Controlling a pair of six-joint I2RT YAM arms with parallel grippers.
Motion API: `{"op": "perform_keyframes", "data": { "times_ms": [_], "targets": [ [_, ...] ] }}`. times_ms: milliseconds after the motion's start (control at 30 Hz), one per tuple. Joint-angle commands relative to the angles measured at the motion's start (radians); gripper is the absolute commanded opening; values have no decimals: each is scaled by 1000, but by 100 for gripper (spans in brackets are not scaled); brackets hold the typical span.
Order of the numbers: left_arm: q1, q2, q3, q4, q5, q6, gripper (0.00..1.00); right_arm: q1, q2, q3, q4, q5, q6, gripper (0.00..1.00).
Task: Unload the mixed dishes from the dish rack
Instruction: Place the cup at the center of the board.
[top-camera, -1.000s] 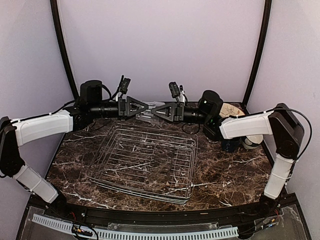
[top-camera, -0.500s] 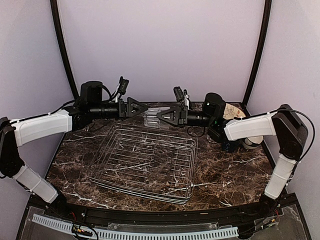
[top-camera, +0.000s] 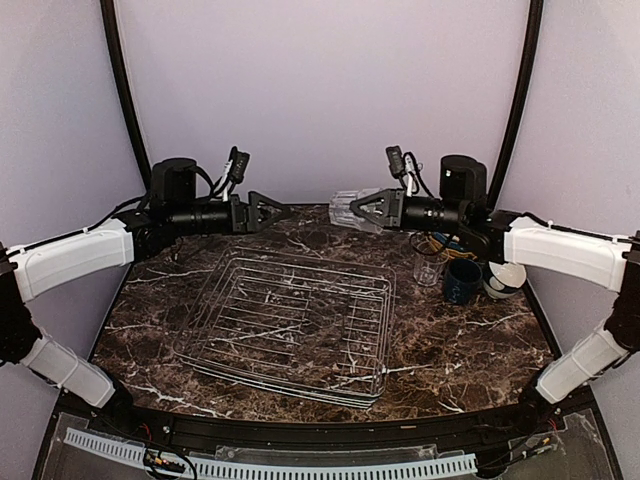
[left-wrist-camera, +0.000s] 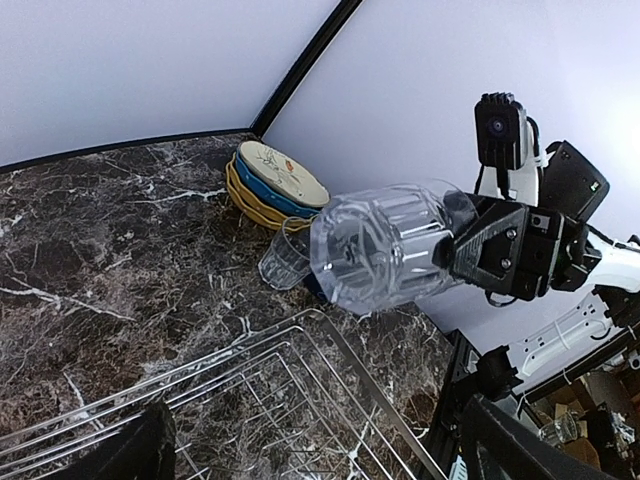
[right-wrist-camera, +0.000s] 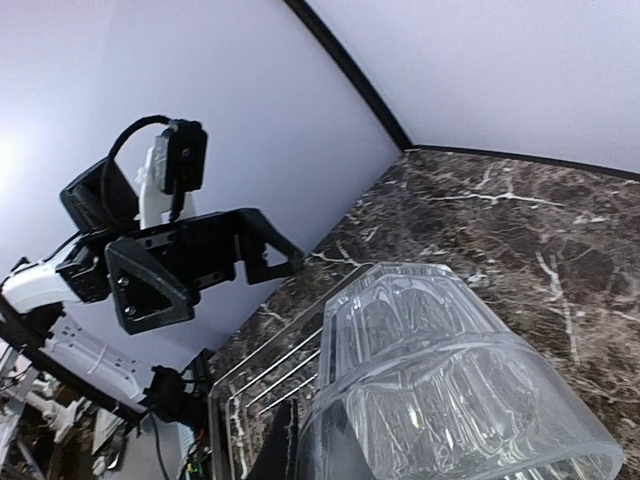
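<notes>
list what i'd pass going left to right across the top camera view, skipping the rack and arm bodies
left gripper → held clear glass → standing clear glass → dark blue mug → pale bowl

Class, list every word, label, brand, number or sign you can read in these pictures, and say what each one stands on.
None can be read.
The cream plate carries only a drawn pattern, no letters.
The clear glass, the dark blue mug and the dish rack show no legible marking.
</notes>
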Motion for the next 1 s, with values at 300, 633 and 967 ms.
{"op": "perform_keyframes", "data": {
  "times_ms": [300, 633, 967],
  "targets": [
    [1, 2, 12, -8, 1, -2, 99, -13, 25, 303, -887, 759, -312, 0],
    [2, 14, 13, -8, 5, -6, 99, -91, 149, 414, -1100, 906, -364, 0],
    [1, 14, 14, -11, 4, -3, 99, -135, 232, 442, -1114, 908, -395, 0]
  ]
}}
